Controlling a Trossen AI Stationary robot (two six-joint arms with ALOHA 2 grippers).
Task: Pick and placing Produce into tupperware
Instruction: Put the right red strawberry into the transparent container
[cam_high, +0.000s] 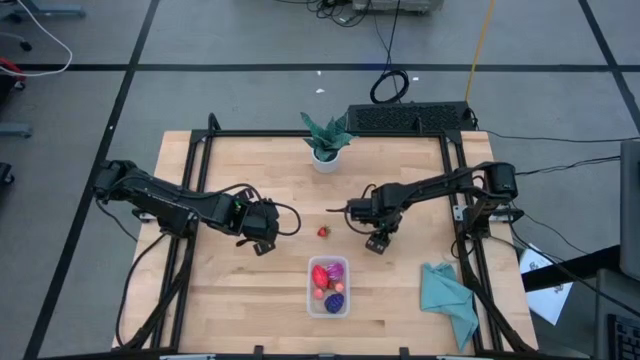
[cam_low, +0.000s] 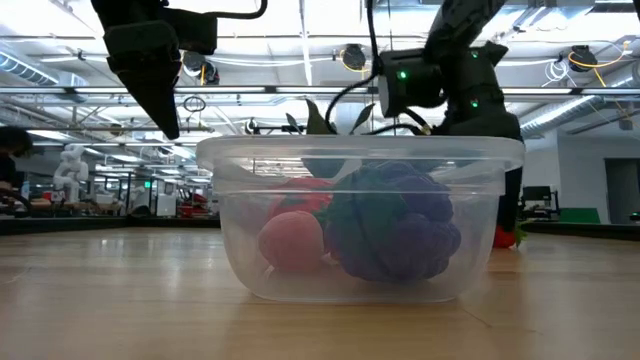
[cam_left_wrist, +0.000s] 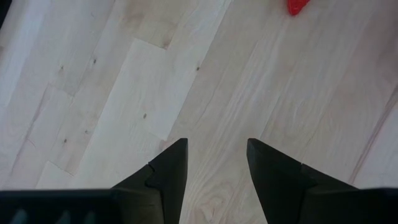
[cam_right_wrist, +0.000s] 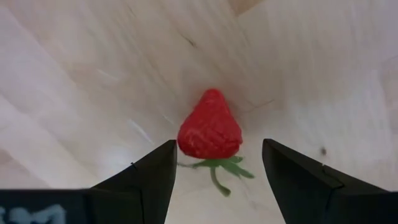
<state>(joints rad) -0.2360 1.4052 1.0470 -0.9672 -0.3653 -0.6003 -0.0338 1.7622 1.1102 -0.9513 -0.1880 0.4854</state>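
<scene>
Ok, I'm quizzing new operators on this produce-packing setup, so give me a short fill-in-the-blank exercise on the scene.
1. The toy still lying on the table outside the tupperware is a red ____.
2. The tool lined up on the strawberry, jaws open on either side, belongs to the ____ arm.
3. The teal cloth lies near the table's ____ side.
4. The left tool holds ____.

Missing words: strawberry; right; right; nothing

My left claw (cam_left_wrist: 216, 163) points down at a pale wooden desk (cam_left_wrist: 124, 93), its two dark fingers (cam_left_wrist: 168, 171) parted with bare wood between them, holding nothing. Well beyond my fingertips, a small red piece of produce (cam_left_wrist: 297, 6) lies at the edge of view.
</scene>
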